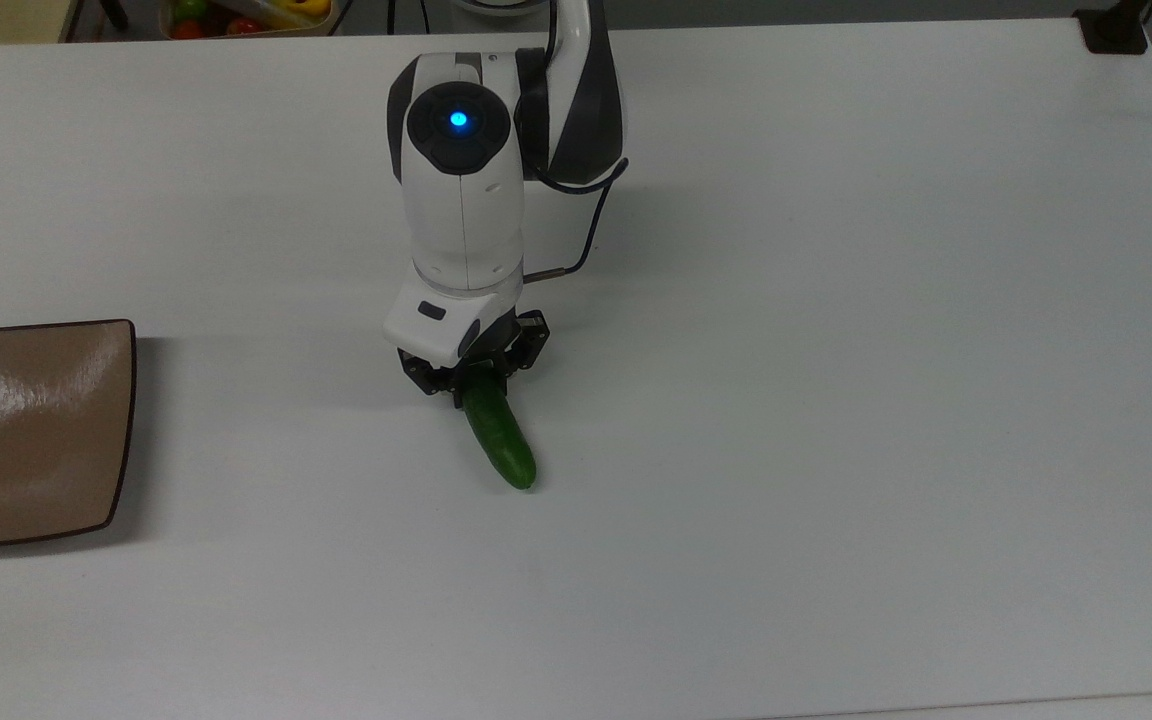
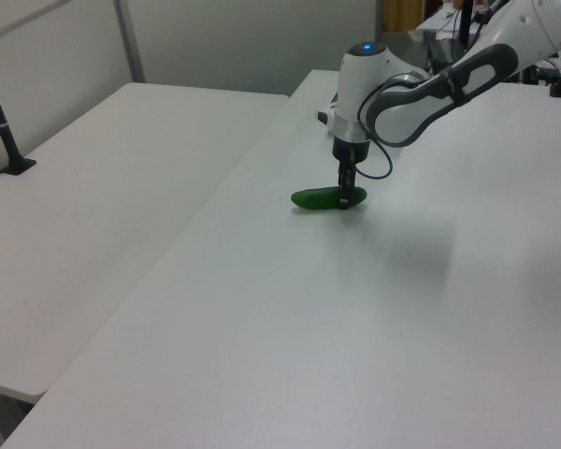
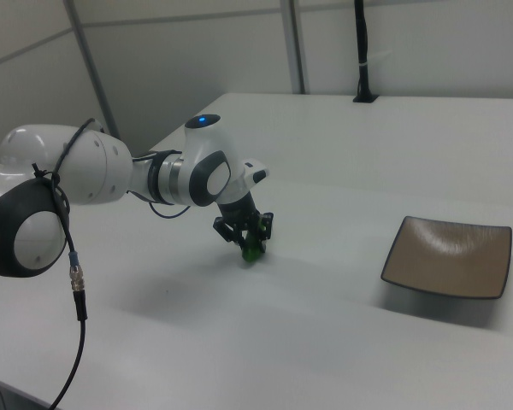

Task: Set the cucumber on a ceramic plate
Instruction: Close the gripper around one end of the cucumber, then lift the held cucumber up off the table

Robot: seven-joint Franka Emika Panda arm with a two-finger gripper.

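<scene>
On the white table (image 1: 836,400) I count one cucumber (image 1: 502,444) and one ceramic plate (image 1: 26,430), well apart. My gripper (image 1: 473,385) pinches the cucumber's end, cucumber lying on the table.

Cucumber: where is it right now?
The cucumber lies on the white table near the top view's centre, its upper end between the gripper's closed fingers, well right of the plate.
</scene>
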